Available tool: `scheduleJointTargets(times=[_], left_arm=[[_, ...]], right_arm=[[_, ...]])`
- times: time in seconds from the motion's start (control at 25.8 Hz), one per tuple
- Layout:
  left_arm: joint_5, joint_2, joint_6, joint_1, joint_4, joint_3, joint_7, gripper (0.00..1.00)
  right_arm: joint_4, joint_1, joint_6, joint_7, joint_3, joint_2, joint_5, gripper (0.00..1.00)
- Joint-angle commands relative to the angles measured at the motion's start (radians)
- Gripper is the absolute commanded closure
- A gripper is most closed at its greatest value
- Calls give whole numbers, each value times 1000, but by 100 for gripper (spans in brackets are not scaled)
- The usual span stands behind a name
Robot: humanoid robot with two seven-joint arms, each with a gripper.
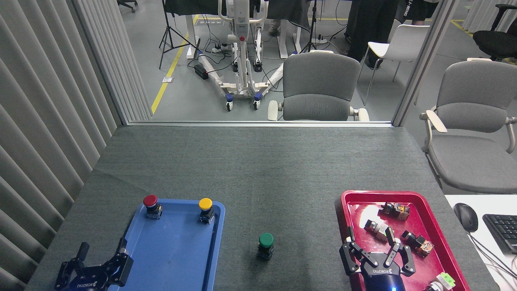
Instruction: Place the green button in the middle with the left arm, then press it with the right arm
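Observation:
The green button stands upright on the bare dark grey cloth of the middle, between the two trays. My left gripper is at the bottom left, over the near left corner of the blue tray, open and holding nothing, well left of the button. My right gripper is at the bottom right, over the left part of the red tray, fingers spread open and empty, to the right of the button.
A red-capped button and a yellow-capped button stand at the blue tray's far edge. Several small switch parts lie in the red tray. A mouse and keyboard sit off the table's right edge.

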Motion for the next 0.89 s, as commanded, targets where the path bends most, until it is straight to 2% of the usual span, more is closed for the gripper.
scheduleJointTargets(times=[0.0,0.12,0.31,0.62,0.85], left_arm=[[0,0,-8,-1,-2,0,-1,1],[-3,0,-7,1,-2,-2,5,1],[-2,0,-7,1,-10,-5,102,1],[0,17,-86,-10,-2,-3,67,1],[2,11,-91,-15,1,-5,64,0]], right_arm=[[-8,37,1,6,-3,8,0,1],[-24,62,15,6,0,16,3,1],[-58,91,29,15,5,41,7,1],[-60,100,28,32,5,42,40,1],[-60,112,28,29,5,39,43,1]])
